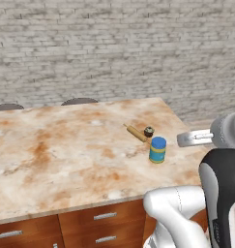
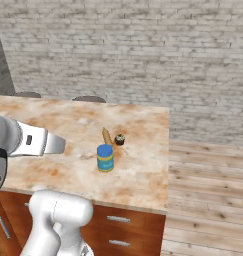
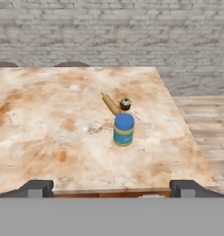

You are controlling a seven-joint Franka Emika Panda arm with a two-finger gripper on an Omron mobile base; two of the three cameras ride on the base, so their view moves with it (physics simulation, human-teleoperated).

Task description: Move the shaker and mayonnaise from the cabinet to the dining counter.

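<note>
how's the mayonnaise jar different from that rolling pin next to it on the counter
The mayonnaise stands upright; the rolling pin lies flat. The mayonnaise is stout, with a blue lid and a teal band; the rolling pin is slim and plain tan. The mayonnaise sits nearer the counter's front edge, the rolling pin behind it. Both rest on the dining counter.

dining counter (image 1: 51, 160): left end cropped | small dark item (image 3: 126, 103): too small to identify
</note>
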